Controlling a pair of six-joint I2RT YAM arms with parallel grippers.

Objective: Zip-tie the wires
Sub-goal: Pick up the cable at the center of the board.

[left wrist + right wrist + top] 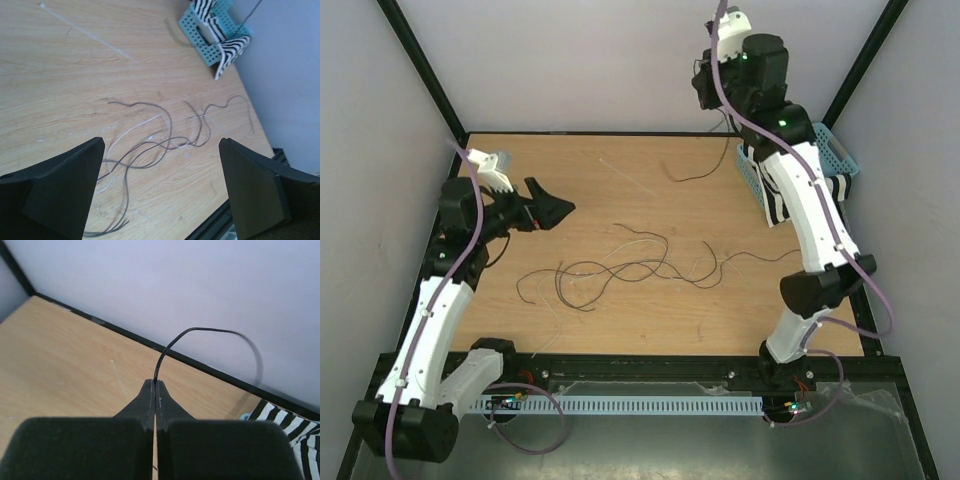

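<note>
left end effector: wide open, nothing in it, hovering over the left side of the surface | right end effector: pinched tight on a thin black strand arcing off its tips, up near the back wall | wires: loose tangle lying mid-surface, ahead of the left fingers | blue basket: far right

The top view looks steeply down from behind the arm bases over the whole worktop. The left wrist view looks low past the left claw at the wires and blue basket, both shared with the top view. The right wrist view, raised high, faces the back wall past the right claw.
</note>
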